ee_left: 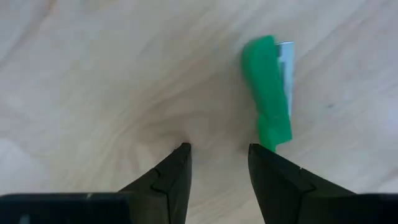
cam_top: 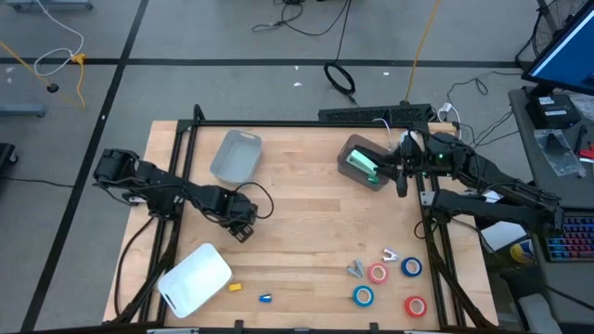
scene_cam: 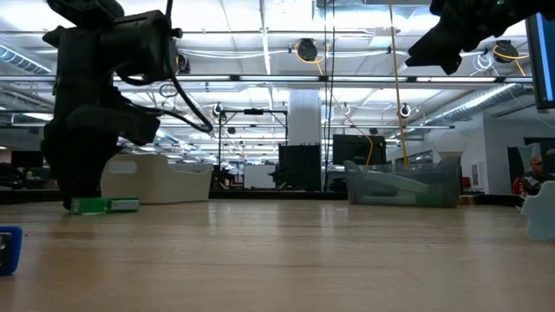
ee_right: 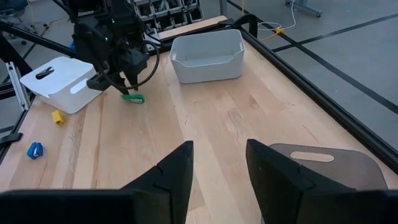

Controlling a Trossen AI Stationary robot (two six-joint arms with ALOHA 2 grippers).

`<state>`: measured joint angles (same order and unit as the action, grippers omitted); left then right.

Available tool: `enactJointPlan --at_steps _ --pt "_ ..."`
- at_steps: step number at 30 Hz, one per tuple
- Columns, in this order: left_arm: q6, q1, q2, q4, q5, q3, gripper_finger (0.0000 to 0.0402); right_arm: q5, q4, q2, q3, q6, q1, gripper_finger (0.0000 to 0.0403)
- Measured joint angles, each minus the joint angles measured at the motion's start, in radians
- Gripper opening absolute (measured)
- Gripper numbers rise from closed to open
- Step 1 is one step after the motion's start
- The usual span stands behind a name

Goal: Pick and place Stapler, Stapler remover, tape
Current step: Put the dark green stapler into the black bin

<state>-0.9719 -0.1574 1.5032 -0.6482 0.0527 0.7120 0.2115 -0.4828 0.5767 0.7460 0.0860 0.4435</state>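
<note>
Only wrist and low views reveal a green stapler near the left end effector.

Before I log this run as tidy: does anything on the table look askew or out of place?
The white bin sits skewed at the table's front-left corner, apparently upright. A green stapler lies loose beside the left gripper.

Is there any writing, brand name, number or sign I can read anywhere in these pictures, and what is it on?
No text can be read in any view.
Green stapler: no label shows.
Tape rolls: too small to tell any print.
White bin and white box: plain, no marking shows.
Monitor beside the table: blue screen, nothing legible.
Keyboard at the right edge: keys too small to read.
</note>
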Motion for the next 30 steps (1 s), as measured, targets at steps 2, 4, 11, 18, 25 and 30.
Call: enactJointPlan --at_steps 2,4,11,18,25,30 --pt "-0.01 0.0 0.0 0.02 0.011 0.0 0.0157 0.0 0.0 0.004 0.0 0.0 0.0 0.0141" --pt "-0.026 0.0 0.0 0.041 0.025 0.0 0.0157 0.0 0.0 0.007 0.0 0.0 0.0 0.0141" --pt "-0.057 -0.002 0.003 0.187 0.052 -0.001 0.0157 0.0 0.0 0.009 0.0 -0.001 0.0 0.0141" --pt "-0.065 0.002 0.003 0.198 0.032 -0.001 0.0157 0.0 0.0 0.009 0.0 -0.001 0.0 0.0141" --pt "-0.11 -0.001 -0.002 0.208 0.03 -0.001 0.0157 0.0 0.001 0.009 0.0 -0.001 0.0 0.0141" --pt "-0.114 -0.011 -0.041 0.161 0.028 -0.001 0.0156 0.001 0.0 0.009 0.0 -0.001 0.0 0.0141"
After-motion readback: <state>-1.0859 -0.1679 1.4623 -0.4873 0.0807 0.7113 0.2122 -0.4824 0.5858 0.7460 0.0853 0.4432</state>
